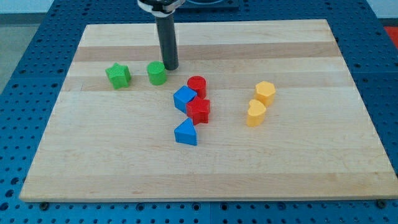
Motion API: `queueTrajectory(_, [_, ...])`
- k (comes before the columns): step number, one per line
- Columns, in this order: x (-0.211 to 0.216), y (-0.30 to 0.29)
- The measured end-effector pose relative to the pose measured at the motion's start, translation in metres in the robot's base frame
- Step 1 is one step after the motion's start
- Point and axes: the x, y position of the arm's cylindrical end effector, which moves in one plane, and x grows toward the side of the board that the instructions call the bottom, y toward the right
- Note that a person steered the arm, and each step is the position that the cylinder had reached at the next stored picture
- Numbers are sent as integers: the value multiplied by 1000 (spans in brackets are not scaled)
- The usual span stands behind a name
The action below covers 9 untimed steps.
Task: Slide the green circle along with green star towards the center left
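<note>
1. Nearest to the camera lies the blue triangular block (186, 133), well below my tip and a little toward the view's right of it.
2. My tip (170, 66) stands on the wooden tabletop (298, 168), in the upper middle part of the view; the dark rod goes straight up from it and out of the view's top.
3. This arm carries no pincer, only the rod, so nothing is grasped and no clenched or released state can be told.
4. The green circle (157, 73) is just beside my tip, on its left and slightly lower; it seems to touch the rod, but I cannot tell this for sure.
5. The green star (118, 76) is farther to the view's left of my tip, near the green circle but apart from it.
6. Below and to the right of my tip, a red round block (196, 86), a blue block (184, 99) and a red block (199, 111) sit close together, touching or almost touching.
7. Well to the right of my tip there are two yellow blocks: a yellow block with several sides (265, 93), and a yellow heart-like block (255, 114) just below it.
</note>
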Motion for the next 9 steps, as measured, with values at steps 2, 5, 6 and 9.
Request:
queueTrajectory(2, [18,-26])
queueTrajectory(5, [53,-15])
queueTrajectory(6, [56,-16])
queueTrajectory(9, [37,-39])
